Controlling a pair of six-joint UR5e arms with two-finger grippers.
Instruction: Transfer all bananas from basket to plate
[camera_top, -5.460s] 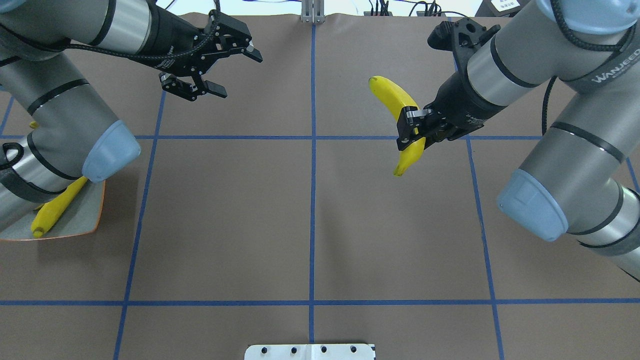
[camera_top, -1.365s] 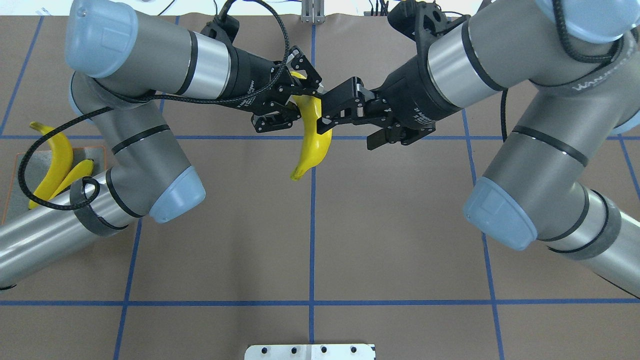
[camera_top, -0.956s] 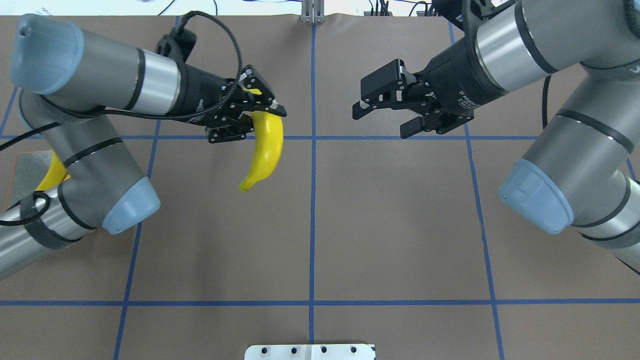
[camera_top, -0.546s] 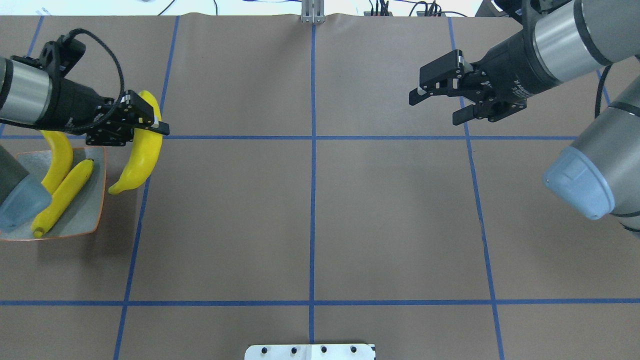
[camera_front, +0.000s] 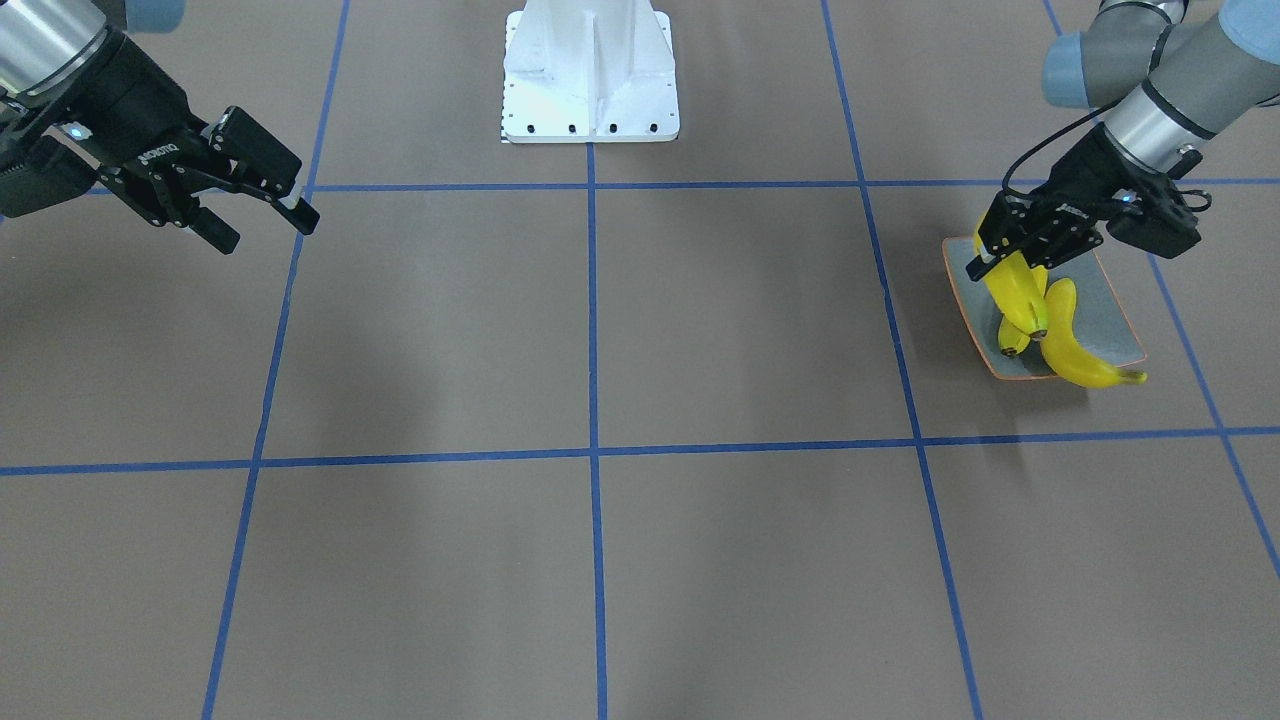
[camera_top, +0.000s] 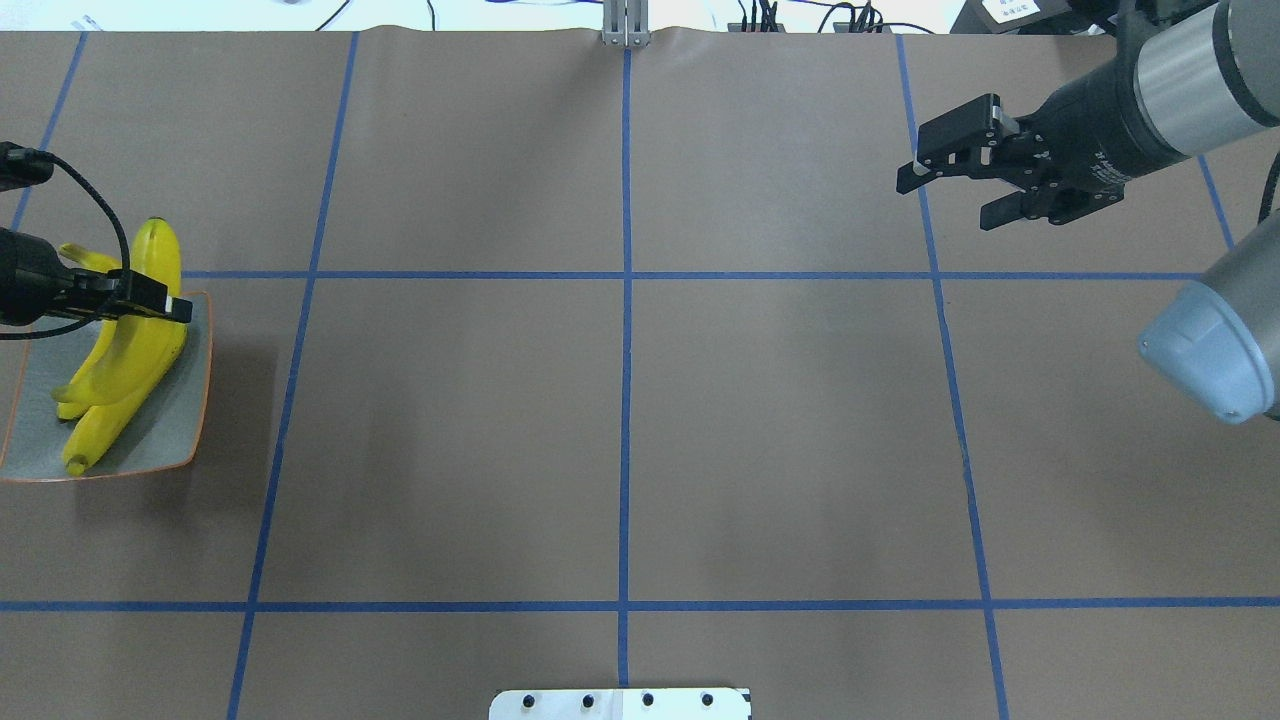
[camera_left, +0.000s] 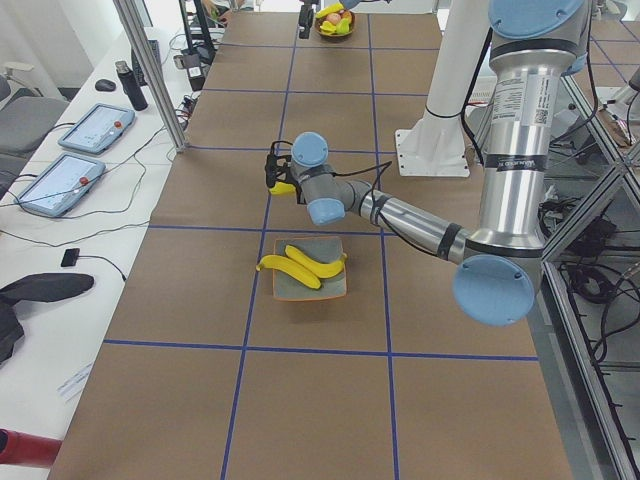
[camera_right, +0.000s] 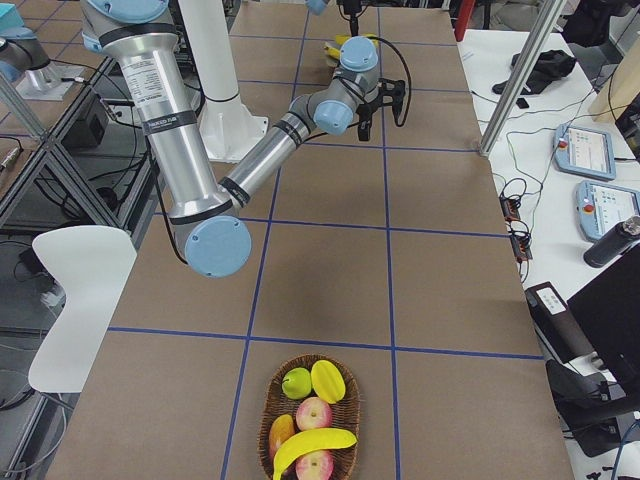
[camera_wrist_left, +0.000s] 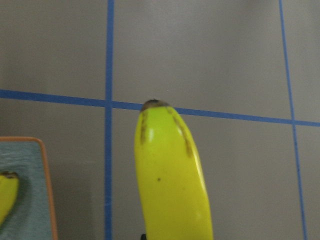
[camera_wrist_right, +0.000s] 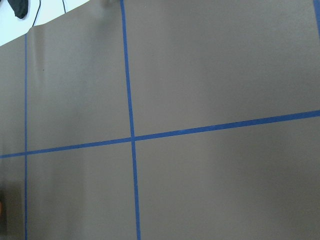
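My left gripper (camera_top: 140, 300) is shut on a yellow banana (camera_top: 150, 320) and holds it above the grey-green plate (camera_top: 185, 440) at the table's left edge. In the front-facing view this gripper (camera_front: 1020, 250) holds the banana (camera_front: 1018, 300) hanging over the plate (camera_front: 1115, 320). Two more bananas (camera_left: 300, 266) lie on the plate. The left wrist view shows the held banana (camera_wrist_left: 170, 175) and the plate's corner (camera_wrist_left: 30, 195). My right gripper (camera_top: 945, 200) is open and empty at the far right. One banana (camera_right: 315, 448) lies in the basket (camera_right: 268, 410).
The wicker basket (camera_left: 335, 22) also holds apples and other fruit (camera_right: 312, 395) and stands at the table's right end. The white robot base (camera_front: 590, 70) is at the near middle edge. Blue tape lines grid the brown table.
My left gripper has carried the banana leftward to above the plate. My right gripper, open and empty, has drawn back to the right.
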